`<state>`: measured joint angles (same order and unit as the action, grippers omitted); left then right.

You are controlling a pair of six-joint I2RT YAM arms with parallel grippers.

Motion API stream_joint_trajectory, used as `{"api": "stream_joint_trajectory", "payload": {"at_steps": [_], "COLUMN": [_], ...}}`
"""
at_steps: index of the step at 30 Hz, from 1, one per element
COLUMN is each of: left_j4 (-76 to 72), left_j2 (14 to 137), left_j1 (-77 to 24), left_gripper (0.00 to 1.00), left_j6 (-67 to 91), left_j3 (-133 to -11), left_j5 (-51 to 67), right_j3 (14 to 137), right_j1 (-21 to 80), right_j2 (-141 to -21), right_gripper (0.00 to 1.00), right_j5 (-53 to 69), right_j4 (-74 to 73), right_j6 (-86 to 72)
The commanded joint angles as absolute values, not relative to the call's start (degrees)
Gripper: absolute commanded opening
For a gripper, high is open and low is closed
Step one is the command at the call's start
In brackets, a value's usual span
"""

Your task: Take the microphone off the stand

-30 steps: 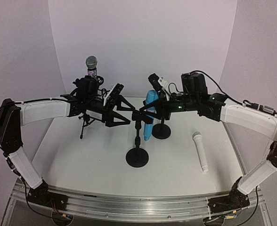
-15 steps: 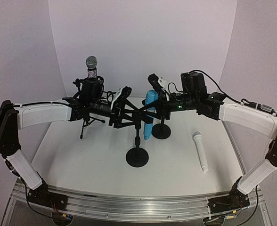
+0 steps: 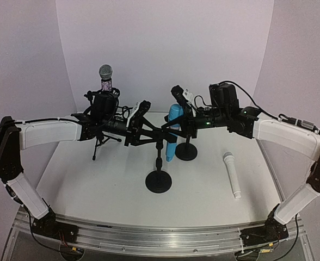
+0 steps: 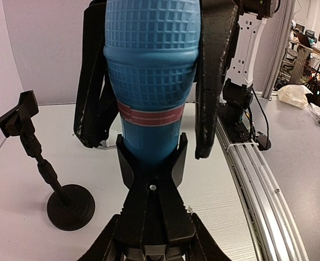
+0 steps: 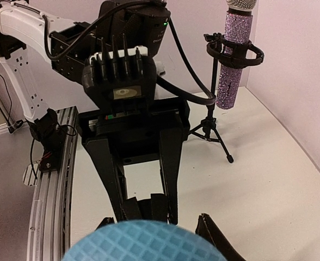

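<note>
A blue microphone sits head up in the black clip of the front round-base stand. My right gripper is shut on the microphone's ribbed head, and its long black fingers press on both sides. My left gripper comes in from the left and is closed on the clip's handles beside the microphone. The stand's pole and base are hidden in both wrist views.
A second, empty round-base stand stands just behind. A glittery purple microphone rests in a tripod stand at the back left. A white microphone lies on the table at the right. An aluminium rail runs along the near edge.
My left gripper moved right to the stand's clip and its wide jaws closed in on it. The right arm and the blue microphone stayed put.
</note>
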<state>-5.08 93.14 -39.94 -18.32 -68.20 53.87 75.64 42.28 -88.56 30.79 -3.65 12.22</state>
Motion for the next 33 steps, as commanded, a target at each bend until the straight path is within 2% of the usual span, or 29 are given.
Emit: {"api": "stream_joint_trajectory", "payload": {"at_steps": [1, 4, 5, 11, 22, 25, 28, 33], "left_j4": [-7.17, -7.31, -7.41, -8.78, -9.29, -9.25, -9.53, -9.6], "left_j2": [90.28, 90.13, 90.05, 89.06, 89.84, 90.1, 90.39, 90.36], "left_j1": [-39.99, -40.03, -40.0, -39.83, -38.58, -38.58, -38.58, -38.54], "left_gripper": [0.16, 0.01, 0.0, 0.0, 0.0, 0.0, 0.0, 0.0], "left_j6": [-18.92, -19.23, -19.09, -18.74, -18.32, -18.45, -18.37, -18.32], "left_j3": [-68.69, -68.52, -68.38, -65.97, -66.31, -66.97, -67.61, -67.49], "left_j5": [55.59, 55.87, 56.09, 53.96, 52.49, 52.63, 53.14, 53.93], "right_j3": [76.44, 76.47, 76.56, 74.96, 72.35, 74.87, 79.58, 79.91], "right_j1": [41.84, 41.86, 41.84, 41.52, 40.66, 39.0, 32.42, 19.64], "right_j2": [-88.77, -88.82, -88.85, -86.86, -80.02, -79.34, -80.24, -80.16], "right_gripper": [0.19, 0.18, 0.17, 0.03, 0.01, 0.01, 0.01, 0.02], "right_j5": [30.66, 30.38, 30.11, 24.94, 16.12, 7.08, -2.68, -3.51], "right_j4": [-2.28, -2.3, -2.35, -2.73, -12.36, -20.78, -37.7, -55.37], "right_j6": [13.08, 12.88, 12.57, 9.69, 7.26, 3.17, -6.14, -13.08]}}
